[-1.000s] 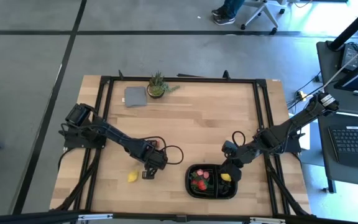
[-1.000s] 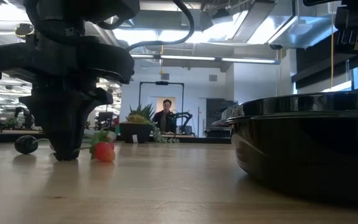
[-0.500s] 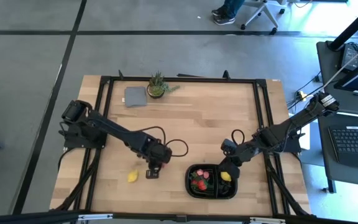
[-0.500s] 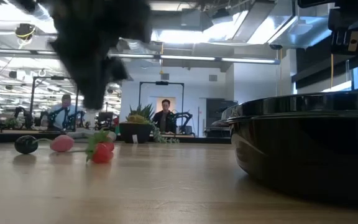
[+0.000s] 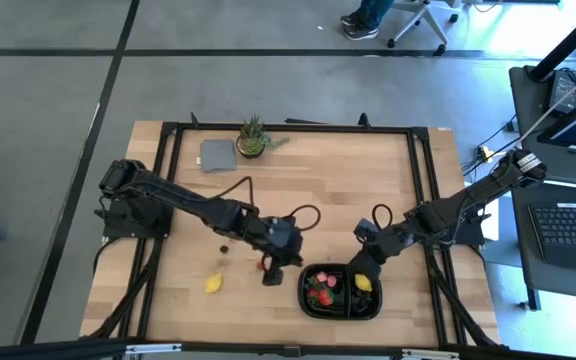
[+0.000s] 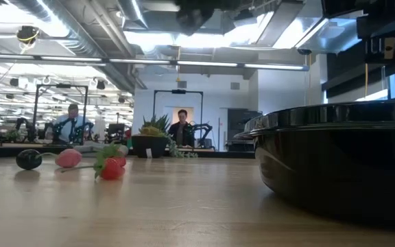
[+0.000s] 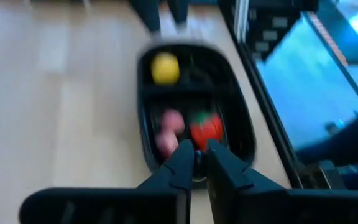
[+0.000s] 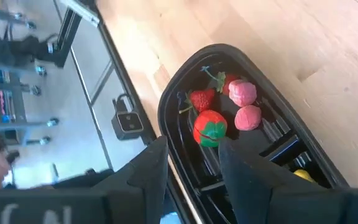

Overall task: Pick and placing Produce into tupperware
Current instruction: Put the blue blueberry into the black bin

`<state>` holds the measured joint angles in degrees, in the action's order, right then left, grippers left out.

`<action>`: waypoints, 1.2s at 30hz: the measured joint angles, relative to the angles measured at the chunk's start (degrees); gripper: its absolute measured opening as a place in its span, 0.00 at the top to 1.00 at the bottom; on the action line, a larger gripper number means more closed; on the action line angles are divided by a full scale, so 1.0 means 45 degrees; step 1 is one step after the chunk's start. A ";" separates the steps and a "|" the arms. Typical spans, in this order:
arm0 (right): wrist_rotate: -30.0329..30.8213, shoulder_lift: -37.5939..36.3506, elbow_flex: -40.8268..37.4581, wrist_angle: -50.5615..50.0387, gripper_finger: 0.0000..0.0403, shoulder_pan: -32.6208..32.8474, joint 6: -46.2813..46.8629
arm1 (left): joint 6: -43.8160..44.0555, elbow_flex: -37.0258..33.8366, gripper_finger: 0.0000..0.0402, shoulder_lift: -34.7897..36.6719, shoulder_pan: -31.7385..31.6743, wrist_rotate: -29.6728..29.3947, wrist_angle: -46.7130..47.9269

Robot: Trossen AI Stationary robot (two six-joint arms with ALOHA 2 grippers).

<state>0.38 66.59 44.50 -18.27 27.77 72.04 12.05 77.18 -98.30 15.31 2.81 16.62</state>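
Observation:
The black tray (image 5: 340, 292) lies near the table's near edge and holds a lemon (image 5: 364, 284), strawberries (image 8: 209, 127) and pink bits (image 8: 242, 92). My left gripper (image 5: 273, 272) hangs in the air just left of the tray. Its fingers (image 7: 196, 157) are shut, and I see a small dark, glossy thing between their tips. My right gripper (image 5: 362, 262) is open (image 8: 191, 174) above the tray's right end. Lying loose on the wood are a second lemon (image 5: 214, 284), a dark cherry (image 6: 27, 159), a pink bit (image 6: 68, 158) and a strawberry (image 6: 113, 167).
A potted plant (image 5: 253, 136) and a grey cloth (image 5: 216, 154) sit at the far edge. A black frame rail (image 5: 423, 190) runs around the table. Bare wood lies between the loose fruit and the tray. People sit in the room beyond the table.
My left gripper has risen off the table beside the loose strawberry and swung right toward the tray, uncovering the pink bit in the low view. My right gripper has drawn back a little from the lemon in the tray, toward the far edge.

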 joint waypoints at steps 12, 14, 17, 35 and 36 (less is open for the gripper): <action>-0.4826 0.0000 0.0002 -0.0534 0.63 -0.0233 0.2038 | -0.1056 0.0046 0.95 -0.0982 -0.0224 -0.1170 -0.5169; -0.5599 -0.0005 -0.0001 -0.0899 0.63 -0.0233 0.2048 | -0.0909 0.0046 0.94 -0.1399 -0.0224 -0.1170 -0.6201; -0.6919 -0.0108 -0.0002 -0.1541 0.63 -0.0233 0.2526 | -0.0311 0.0055 0.93 -0.2204 -0.0224 -0.1112 -0.7585; -0.8767 -0.1319 0.0000 -0.3309 0.63 -0.0228 0.2622 | 0.0966 0.5938 0.94 -0.8457 0.0391 -0.1034 -0.7755; -0.8767 -0.1321 -0.0002 -0.3308 0.63 -0.0228 0.2610 | 0.0965 0.6068 0.94 -0.8626 0.0388 -0.1035 -0.7739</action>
<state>-39.07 60.64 44.49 -33.16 26.74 83.79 16.40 104.48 -137.12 17.06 -1.85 -18.21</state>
